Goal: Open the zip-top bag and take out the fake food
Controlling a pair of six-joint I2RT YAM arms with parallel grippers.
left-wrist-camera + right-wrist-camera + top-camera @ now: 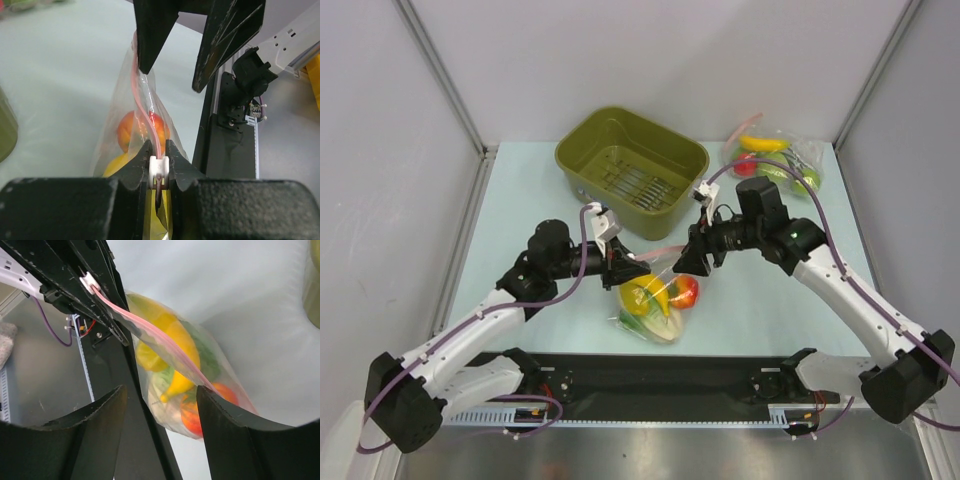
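Note:
The zip-top bag [658, 312] hangs tilted between the two grippers, its bottom on the table. Through the plastic I see the fake food: a yellow banana [182, 340], a red round fruit [192, 416], a small yellow piece [148, 358] and pale cabbage [656, 328]. My left gripper [158, 149] is shut on the white slider [159, 171] at the end of the pink zip strip [150, 334]. My right gripper [161, 390] stands open at the strip's other end, its fingers [150, 40] beside the strip without pinching it.
An olive green basin [632, 170] stands behind the grippers. A second clear bag with bright green fruits [775, 160] lies at the back right. The black rail [660, 385] with the arm bases runs along the near edge.

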